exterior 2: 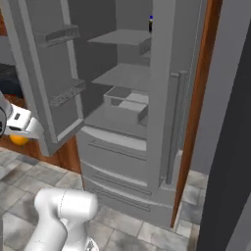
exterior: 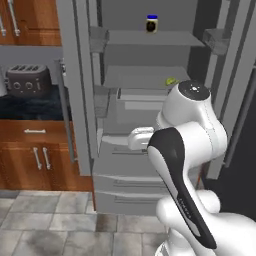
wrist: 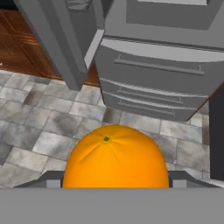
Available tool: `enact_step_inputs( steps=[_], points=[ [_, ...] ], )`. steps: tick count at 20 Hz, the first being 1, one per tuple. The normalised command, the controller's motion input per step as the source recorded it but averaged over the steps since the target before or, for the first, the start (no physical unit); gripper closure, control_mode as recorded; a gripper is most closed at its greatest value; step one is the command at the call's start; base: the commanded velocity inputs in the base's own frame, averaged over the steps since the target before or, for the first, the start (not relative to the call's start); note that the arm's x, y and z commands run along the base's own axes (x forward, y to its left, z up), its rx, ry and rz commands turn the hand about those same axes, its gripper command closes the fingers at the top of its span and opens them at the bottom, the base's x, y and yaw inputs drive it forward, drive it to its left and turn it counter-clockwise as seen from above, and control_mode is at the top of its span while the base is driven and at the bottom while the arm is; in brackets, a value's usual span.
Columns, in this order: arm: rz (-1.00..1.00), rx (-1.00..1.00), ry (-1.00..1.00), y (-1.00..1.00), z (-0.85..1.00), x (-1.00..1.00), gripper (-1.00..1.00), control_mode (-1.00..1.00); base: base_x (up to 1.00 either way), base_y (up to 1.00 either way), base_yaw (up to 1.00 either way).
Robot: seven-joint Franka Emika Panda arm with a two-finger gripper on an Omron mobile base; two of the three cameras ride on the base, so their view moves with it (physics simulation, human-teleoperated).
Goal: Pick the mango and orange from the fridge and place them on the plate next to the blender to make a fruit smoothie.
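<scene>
The hand (wrist: 114, 183) grips the orange (wrist: 115, 157) between its fingers, out in front of the open fridge (exterior: 150, 150) and above the tiled floor (wrist: 39, 127). The mango (exterior: 171, 80) lies higher than the hand and deeper in, on a fridge shelf. I judge the carry to the plate comes next, away from the fridge.

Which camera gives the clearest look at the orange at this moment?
The hand view: the orange sits large and centred between the gripper fingers, stem dimple visible. The right base view shows a small orange sliver under the hand at the left edge. In the left base view the arm covers that area.
</scene>
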Motion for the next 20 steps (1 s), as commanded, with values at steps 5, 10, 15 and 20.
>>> enact_step_inputs(
  steps=[5,10,15,20],
  points=[
    [0.0,0.0,0.0,0.0,0.0,0.0,1.0,1.0,-0.26,0.0,0.54],
    [0.0,0.0,0.0,0.0,0.0,0.0,1.0,1.0,-0.09,0.0,0.56],
    [0.0,0.0,0.0,0.0,0.0,0.0,1.0,1.0,0.0,0.0,0.57],
    [0.0,0.0,0.0,0.0,0.0,0.0,1.0,1.0,0.0,0.01,0.57]
  ],
)
